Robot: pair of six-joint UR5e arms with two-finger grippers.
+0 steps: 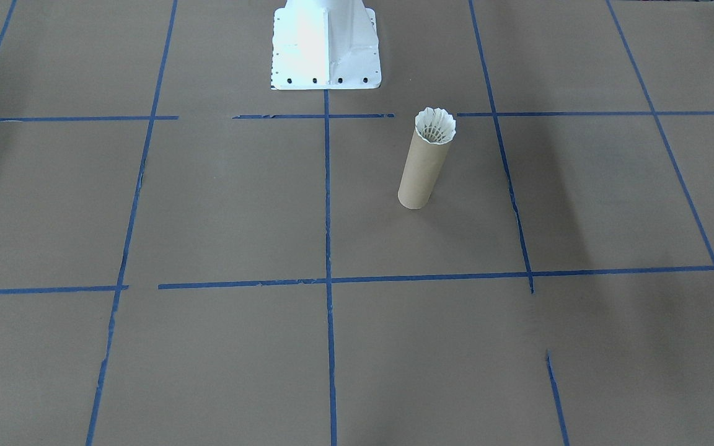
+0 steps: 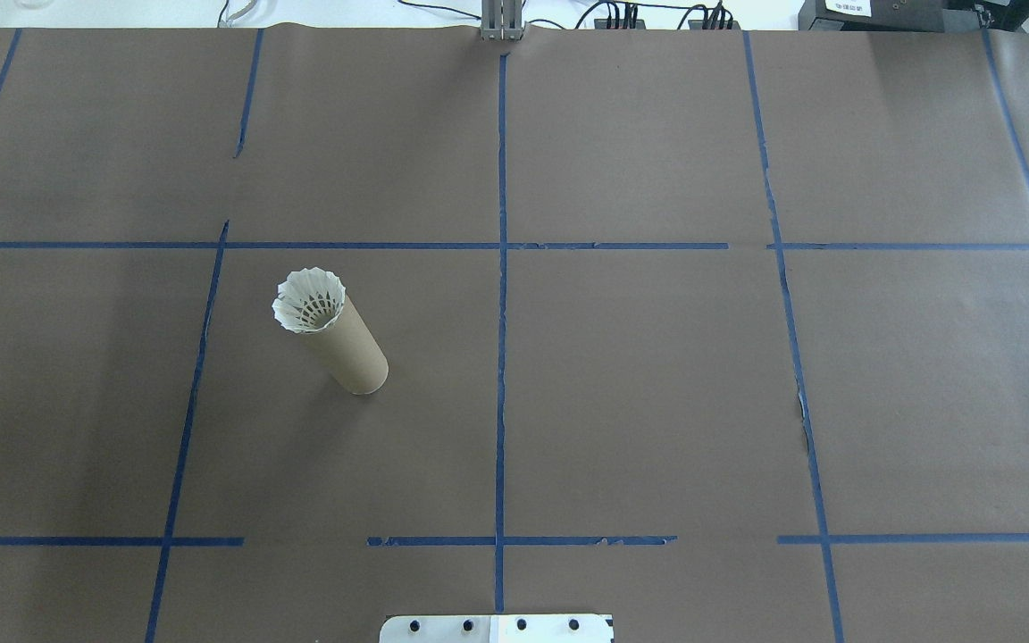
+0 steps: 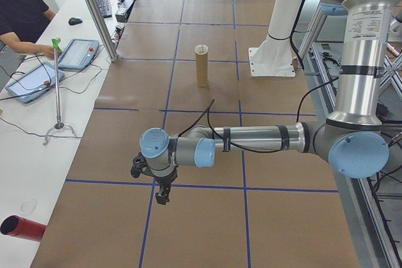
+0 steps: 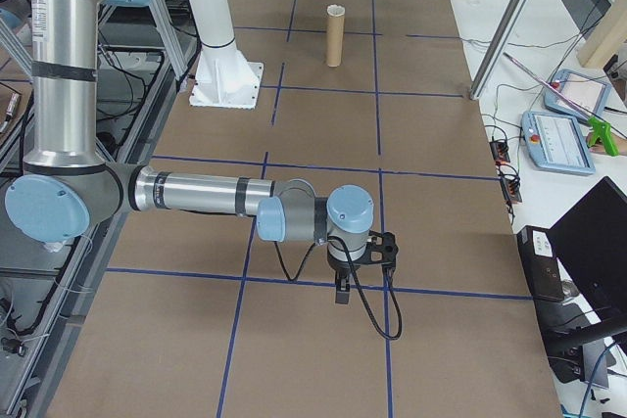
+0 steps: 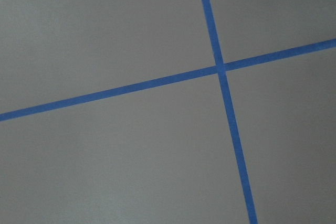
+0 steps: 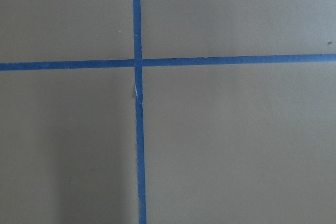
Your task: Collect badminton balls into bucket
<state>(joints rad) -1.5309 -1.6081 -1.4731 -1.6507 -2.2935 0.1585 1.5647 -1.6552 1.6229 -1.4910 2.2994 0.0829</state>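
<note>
Both grippers, left (image 3: pixel 161 187) and right (image 4: pixel 340 281), hang well away from the bucket (image 2: pixel 345 341), open or closed I cannot tell, while the shuttlecock (image 2: pixel 309 300) already sits in its mouth, so collecting looks done.

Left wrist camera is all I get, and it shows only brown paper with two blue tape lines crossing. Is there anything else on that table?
Observer: Yes. A brown cardboard tube stands upright on the table, in the robot's left half.
Visitor: Is anything in it?
Observer: A white shuttlecock sits in its top opening, with the feathers flaring above the rim.
Visitor: Is an arm near it?
Observer: No. The left gripper hangs over the table's end, well away from the tube. I cannot tell whether it is open or shut.
</note>
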